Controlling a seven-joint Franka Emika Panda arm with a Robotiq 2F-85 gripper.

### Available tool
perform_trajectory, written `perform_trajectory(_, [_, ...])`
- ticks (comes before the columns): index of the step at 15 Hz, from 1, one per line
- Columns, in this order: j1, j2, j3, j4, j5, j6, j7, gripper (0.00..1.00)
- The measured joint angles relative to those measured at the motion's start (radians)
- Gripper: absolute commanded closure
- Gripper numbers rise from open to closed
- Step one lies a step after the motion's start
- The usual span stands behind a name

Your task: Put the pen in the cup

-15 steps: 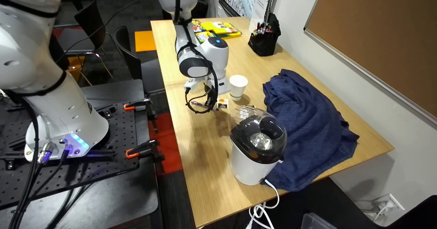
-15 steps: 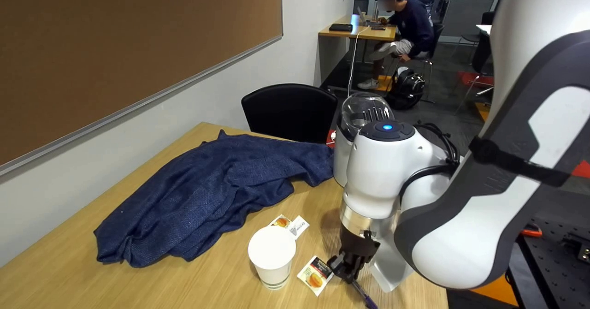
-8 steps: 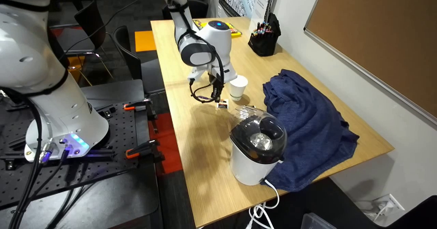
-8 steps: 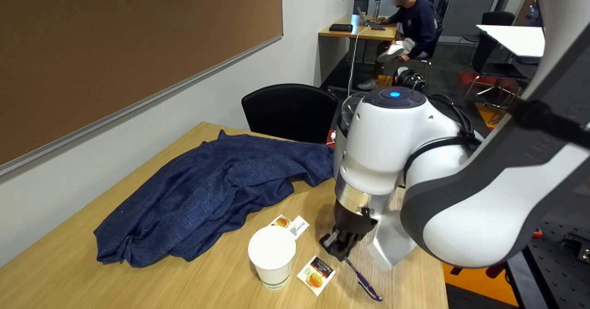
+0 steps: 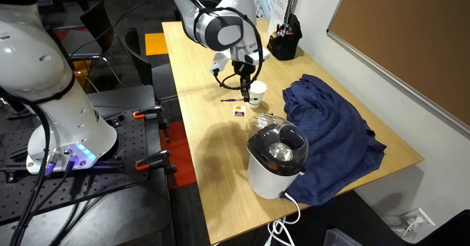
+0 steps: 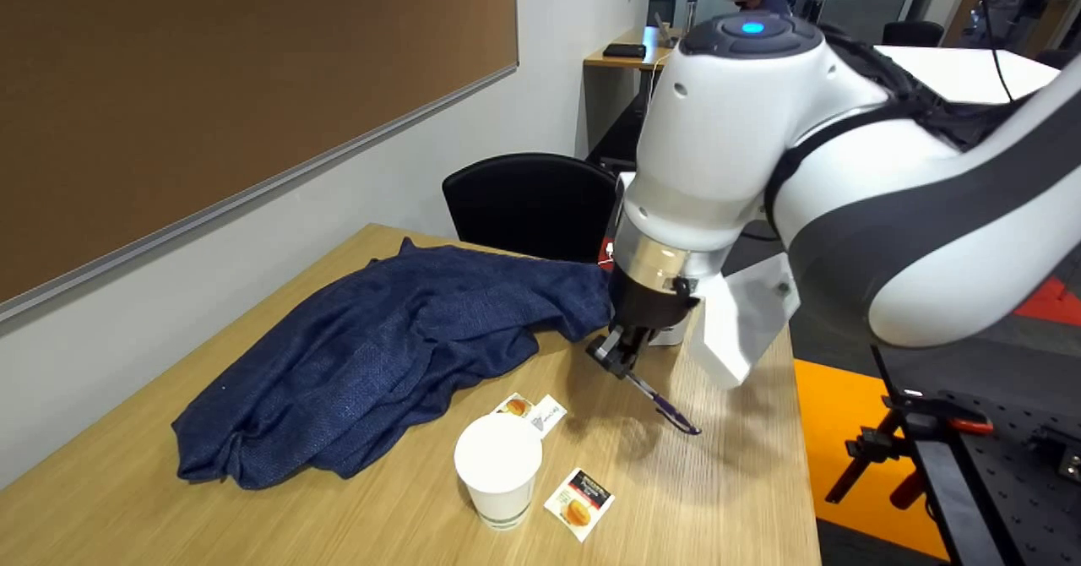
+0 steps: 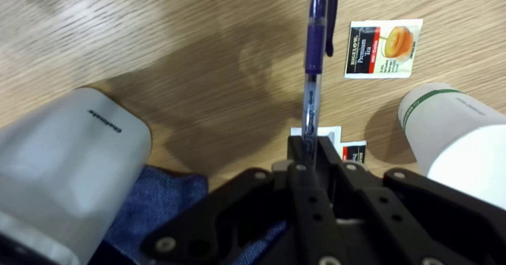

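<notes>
The jaws pinch the pen (image 7: 314, 51) by its clear barrel, while the purple end, with its clip, juts out from them and runs past the top edge of the wrist view. In an exterior view the pen sticks out at a slant from the jaws, over the tabletop (image 5: 227, 216). The cup (image 6: 498, 471), white with a green band near its base, stands upright on the tabletop, apart from the pen. A tea packet (image 6: 579, 504) lies flat near the cup; a second packet (image 6: 513, 405) and a whitish slip (image 6: 548, 415) touch each other, also near it. Dark blue cloth (image 6: 380, 372) is heaped on the tabletop, just beside a white appliance (image 5: 270, 181) with a black-and-clear top; lettering on its body reads Chefmate in the wrist view. A black holder (image 5: 282, 50) filled with coloured markers (image 5: 282, 31) stands near the wall (image 5: 317, 18), and a brown corkboard (image 5: 404, 44) hangs there.
</notes>
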Motion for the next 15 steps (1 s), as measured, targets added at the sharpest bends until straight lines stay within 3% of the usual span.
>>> perform_trajectory(3, [-0.033, -0.087, 0.019, 0.009, -0.134, -0.081, 0.023, 0.97])
perform_trajectory(6, [-0.115, -0.167, 0.100, 0.017, -0.203, -0.152, 0.023, 0.97])
perform_trajectory(11, [-0.255, -0.267, 0.253, 0.020, -0.215, -0.263, -0.059, 0.97])
perform_trajectory(15, [-0.325, -0.307, 0.319, 0.020, -0.214, -0.302, -0.207, 0.97])
